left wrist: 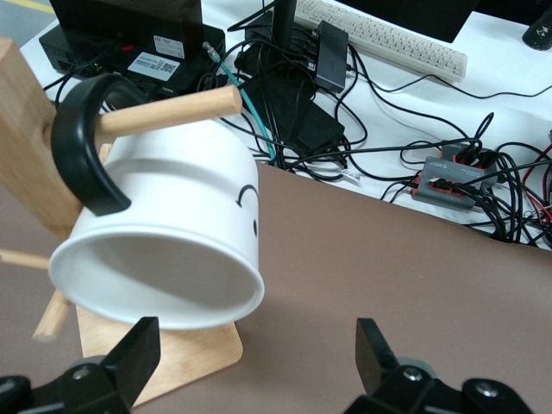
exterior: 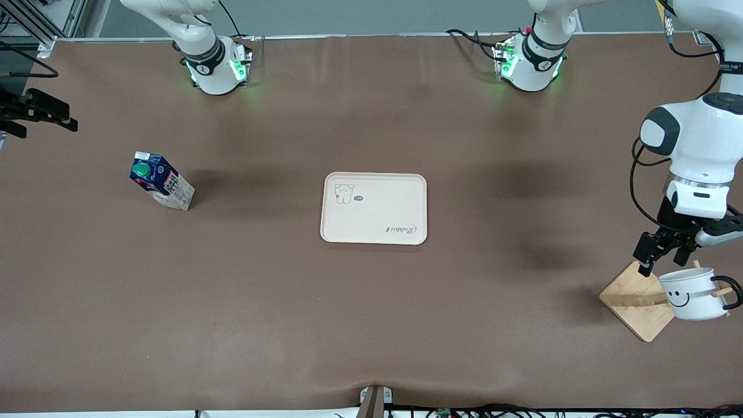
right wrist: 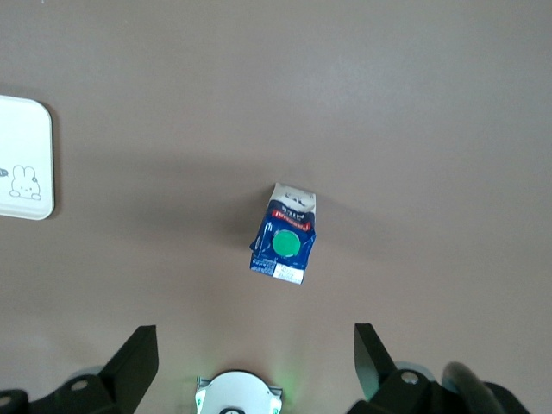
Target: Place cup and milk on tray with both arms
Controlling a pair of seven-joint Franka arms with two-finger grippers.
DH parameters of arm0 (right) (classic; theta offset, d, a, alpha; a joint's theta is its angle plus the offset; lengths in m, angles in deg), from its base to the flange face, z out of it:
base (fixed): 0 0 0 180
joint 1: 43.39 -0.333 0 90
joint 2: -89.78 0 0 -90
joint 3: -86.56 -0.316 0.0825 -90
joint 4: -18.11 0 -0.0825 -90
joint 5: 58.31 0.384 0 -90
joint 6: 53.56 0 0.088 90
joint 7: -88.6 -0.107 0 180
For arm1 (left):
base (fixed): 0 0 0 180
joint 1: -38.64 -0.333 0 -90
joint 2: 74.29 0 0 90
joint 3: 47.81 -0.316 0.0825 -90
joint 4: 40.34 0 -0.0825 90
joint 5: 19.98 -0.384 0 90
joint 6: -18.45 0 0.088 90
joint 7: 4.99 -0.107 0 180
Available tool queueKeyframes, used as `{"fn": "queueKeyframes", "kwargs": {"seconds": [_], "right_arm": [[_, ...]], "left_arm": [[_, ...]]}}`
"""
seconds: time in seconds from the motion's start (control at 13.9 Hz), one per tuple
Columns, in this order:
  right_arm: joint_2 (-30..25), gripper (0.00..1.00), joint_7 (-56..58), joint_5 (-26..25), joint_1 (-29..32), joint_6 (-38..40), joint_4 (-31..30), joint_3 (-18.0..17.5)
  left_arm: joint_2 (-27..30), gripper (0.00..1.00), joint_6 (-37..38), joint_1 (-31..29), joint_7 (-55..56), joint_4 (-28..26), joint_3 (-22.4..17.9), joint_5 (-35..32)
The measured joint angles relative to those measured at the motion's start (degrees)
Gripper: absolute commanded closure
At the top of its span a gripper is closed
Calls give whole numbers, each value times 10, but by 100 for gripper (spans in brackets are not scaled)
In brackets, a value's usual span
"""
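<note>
The cream tray lies flat mid-table; its corner also shows in the right wrist view. The milk stands upright toward the right arm's end, and the right wrist view shows it from above. My right gripper is open and empty high over it. The cup hangs tilted by its black handle on a peg of the wooden stand at the left arm's end. My left gripper is open and empty just at the cup's open mouth, not touching it.
The wooden stand's post and square base sit close to the table's edge. Off the table by that edge lie cables, boxes and a keyboard. A clamp sits at the table's near edge.
</note>
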Motion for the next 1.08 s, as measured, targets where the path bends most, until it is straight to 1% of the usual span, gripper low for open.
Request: {"fn": "queueKeyframes", "kwargs": {"seconds": [0.07, 0.29, 0.5, 0.57, 0.79, 0.93, 1.0, 1.08], "right_arm": [[9, 0, 0, 0, 0, 0, 13, 0], [32, 0, 0, 0, 0, 1, 37, 0], [37, 0, 0, 0, 0, 2, 42, 0], [37, 0, 0, 0, 0, 3, 44, 0], [37, 0, 0, 0, 1, 3, 45, 0], [37, 0, 0, 0, 1, 3, 45, 0], [37, 0, 0, 0, 1, 3, 45, 0], [37, 0, 0, 0, 1, 3, 45, 0]], "left_arm": [[-4, 13, -3, -2, -8, 5, 0, 0], [-17, 22, -11, -11, -24, 20, 0, 0], [-36, 28, -33, -11, -25, 30, 0, 0], [-42, 33, -35, -11, -25, 36, 0, 0], [-57, 54, -35, -11, -25, 57, 0, 0], [-65, 62, -35, -11, -25, 65, 0, 0], [-67, 69, -35, -11, -26, 68, 1, 0], [-70, 80, -35, -11, -26, 70, 1, 0]]}}
